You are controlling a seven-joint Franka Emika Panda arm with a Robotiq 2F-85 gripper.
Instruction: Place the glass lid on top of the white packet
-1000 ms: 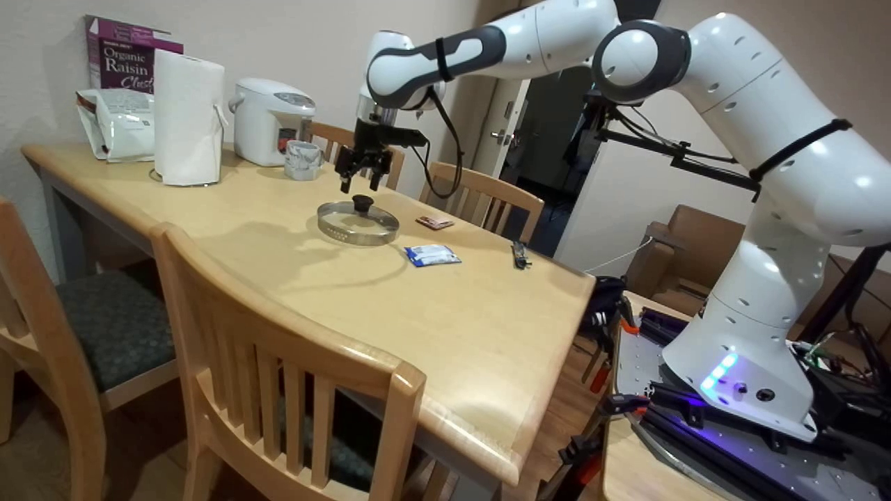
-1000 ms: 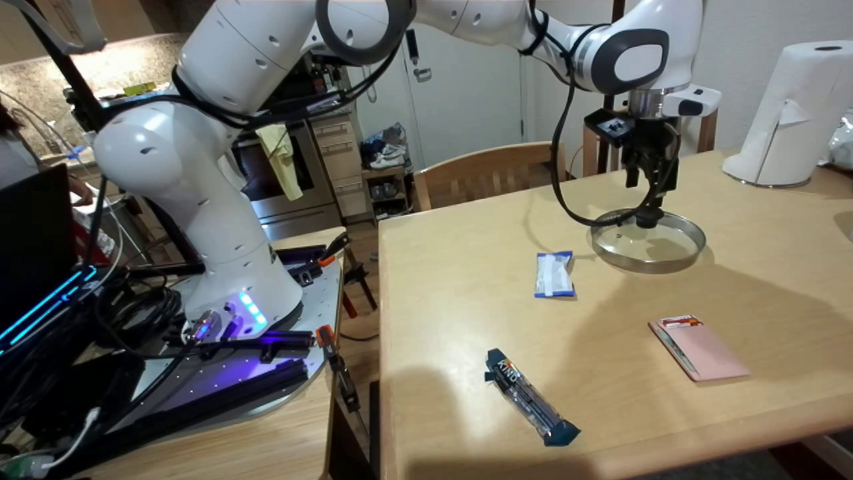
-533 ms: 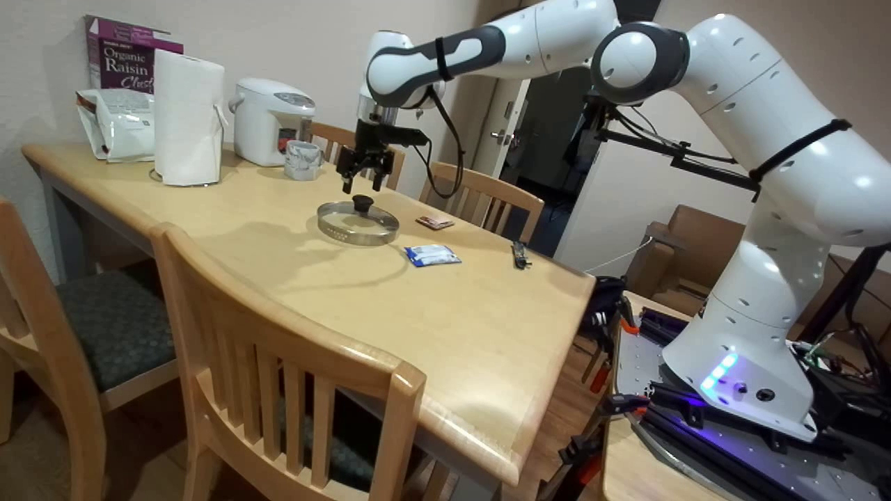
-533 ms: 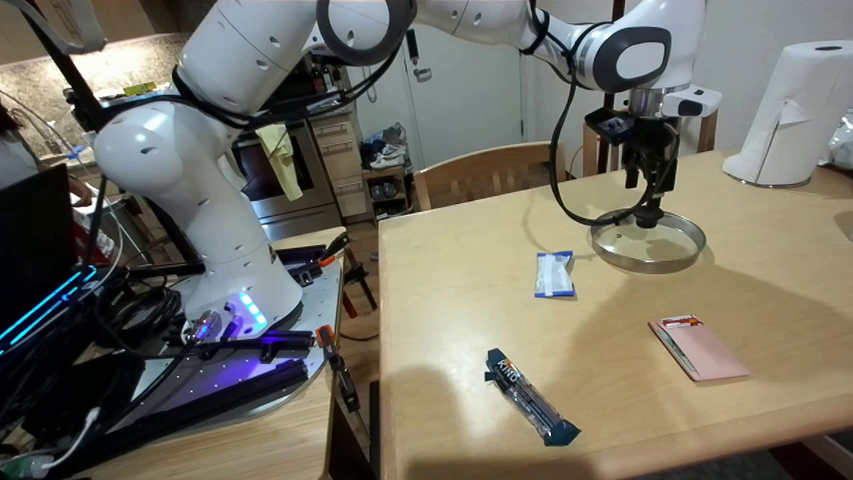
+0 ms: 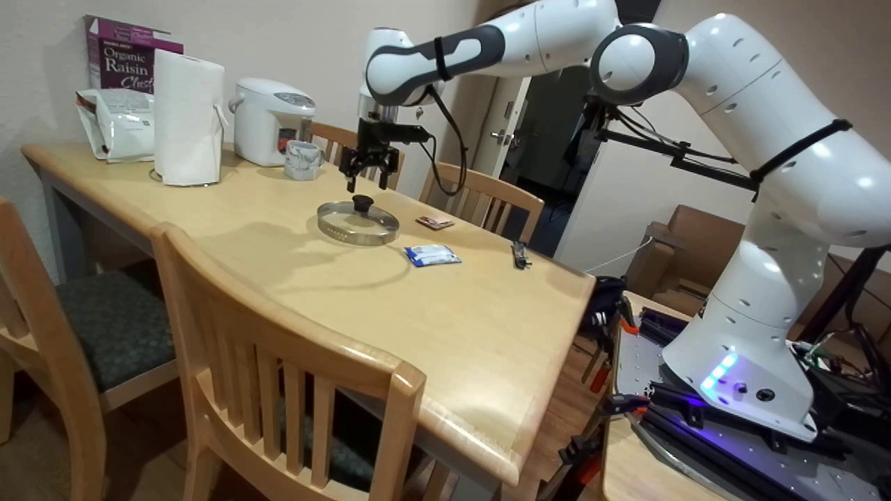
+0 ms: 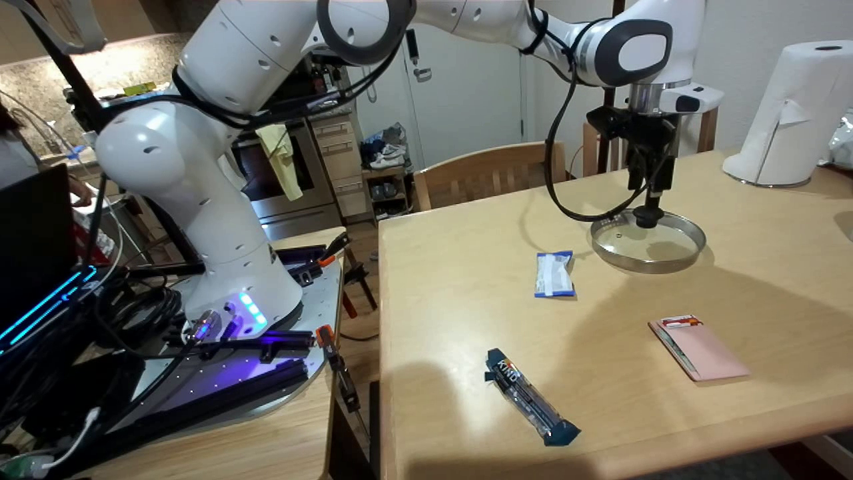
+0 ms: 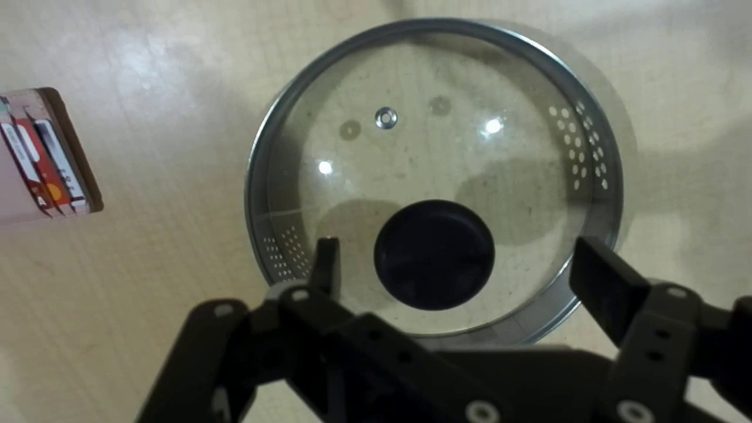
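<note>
Jaws spread wide, the black gripper (image 5: 367, 186) hung above the round, metal-rimmed clear-glass lid (image 7: 411, 176); the flat, blue-edged white packet (image 6: 554, 275) lay lower than the gripper, toward the robot's base (image 6: 243, 293).

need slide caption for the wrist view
Black tool open above a round clear glass lid with metal rim and black knob; flat pink wallet with cards at frame's left edge.

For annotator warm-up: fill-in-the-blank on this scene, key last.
The round clear-glass lid and flat white-and-blue packet are not touching but ____.
The black two-fingered gripper is not shut but ____.
In the wrist view, the lid's round black knob appears ____ one finger and the other.
On the purple cardboard box, "Organic" precedes ____.
Missing words: apart; open; between; Raisin.
</note>
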